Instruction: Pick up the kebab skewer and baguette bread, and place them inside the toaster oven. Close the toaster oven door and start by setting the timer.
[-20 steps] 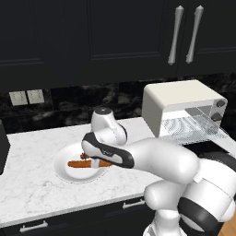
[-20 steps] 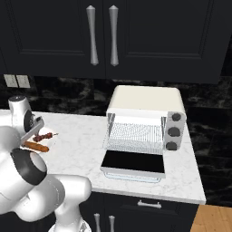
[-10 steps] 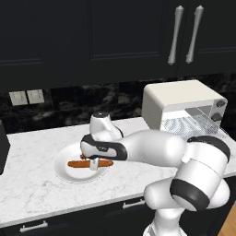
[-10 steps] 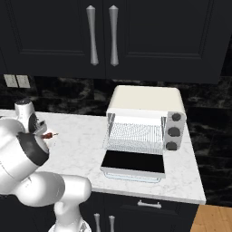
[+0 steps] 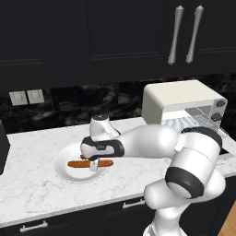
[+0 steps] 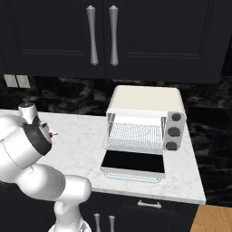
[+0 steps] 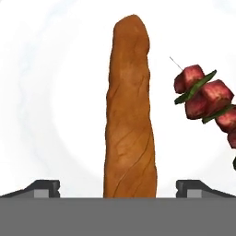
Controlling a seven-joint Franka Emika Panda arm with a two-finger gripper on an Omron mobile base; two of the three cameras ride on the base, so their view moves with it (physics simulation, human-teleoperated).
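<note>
Two-finger dark-tipped gripper point(image 7: 118, 186) is down over the round white plate point(image 5: 62, 168), jaws fully spread, nothing held yet; the long slim orange-brown baguette bread point(image 7: 129, 110) runs lengthwise between the two tips in the hand view, so the wide spread looks chosen to straddle the loaf across its narrow width before closing. Whether the tips already touch the plate I can't tell. Kebab skewer, thin stick with dark red chunks and green slivers point(image 7: 207, 99), lies on the same plate just beside the baguette, apart from it, outside the jaw gap, so my read is baguette goes first. Relative to the plate: boxy cream-white toaster oven point(image 6: 145, 120) sits well apart along the counter, on the arm's right; its dark glass toaster oven door point(image 6: 132, 164) is dropped flat toward the front with the wire rack exposed, ready for loading. Three dark knobs on the oven's right face, timer not yet touched. Surface is white marbled stone counter point(image 6: 86, 147), black veined backsplash behind, black upper cabinets with long silver bar handles point(image 6: 102, 35), two pale wall outlets point(image 5: 26, 97) behind the plate.
</note>
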